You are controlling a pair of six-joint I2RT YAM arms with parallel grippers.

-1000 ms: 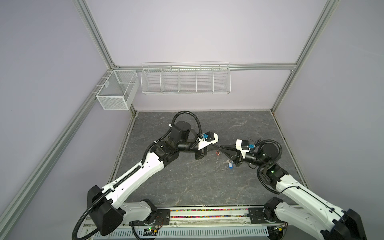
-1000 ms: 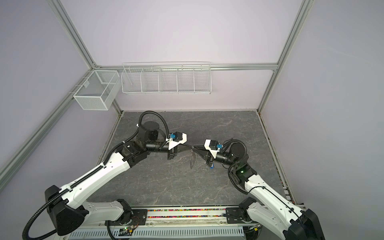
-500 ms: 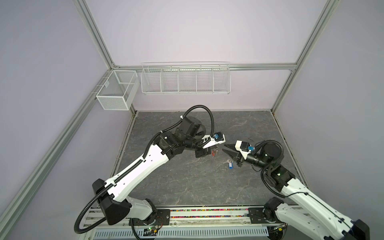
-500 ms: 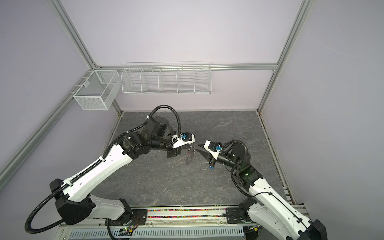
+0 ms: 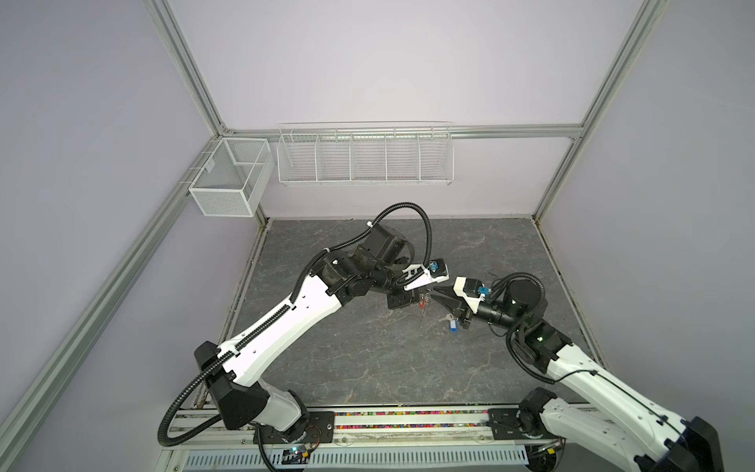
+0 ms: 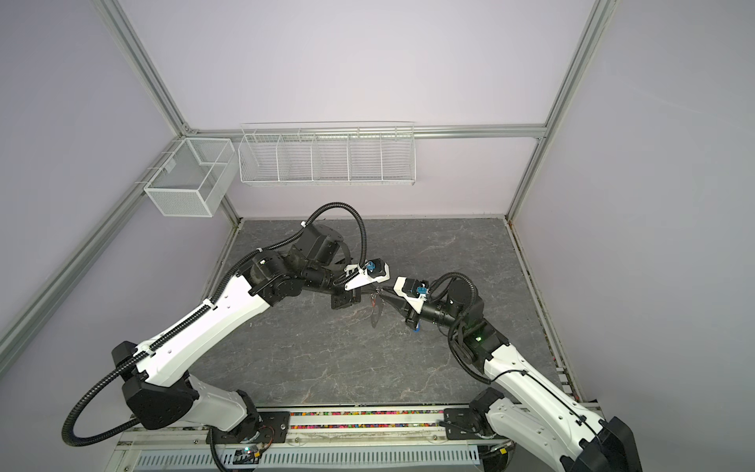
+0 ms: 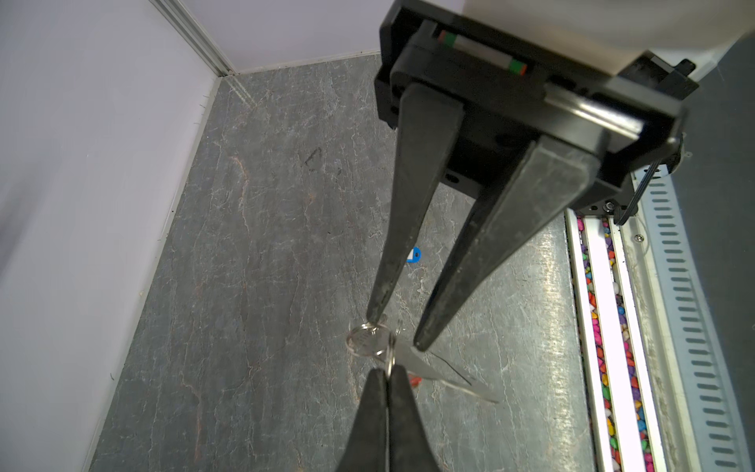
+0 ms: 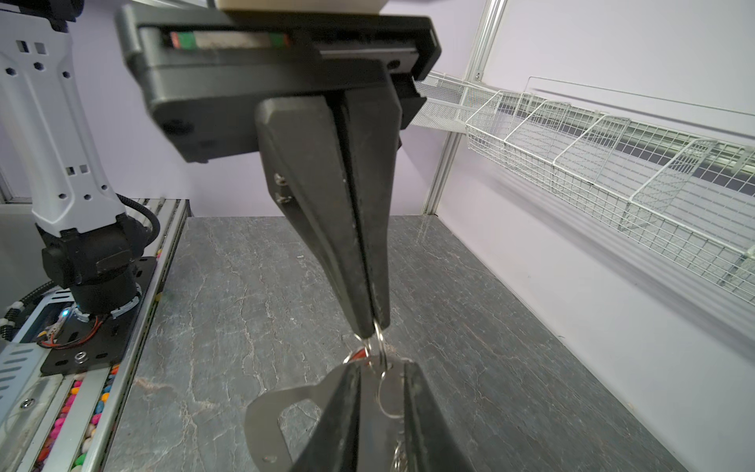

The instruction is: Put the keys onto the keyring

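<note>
The keyring (image 8: 265,412) hangs in the air over the middle of the table (image 5: 367,359), between my two grippers. It is a flat, matte grey metal crescent with an oblong cutout and thin wire rings bunched at its top edge. My left gripper (image 8: 369,329) is clamped tight on one of those rings, its tapered black fingers pressed flush together. A silvery key (image 7: 365,341) with a round head hangs in the bunch, and a sliver of red-orange tag (image 7: 416,381) peeks out from behind the left fingers. My right gripper (image 7: 398,333) meets it tip to tip with its jaws a little apart, one tip at the key's ring and the other by the crescent's plate. I see it clamping neither. The blue tag (image 5: 451,325), smooth oblong plastic, lies flat on the table just below the right gripper. The table is a dark grey slab veined like marble. White wire baskets (image 5: 363,163) hang on the back wall.
</note>
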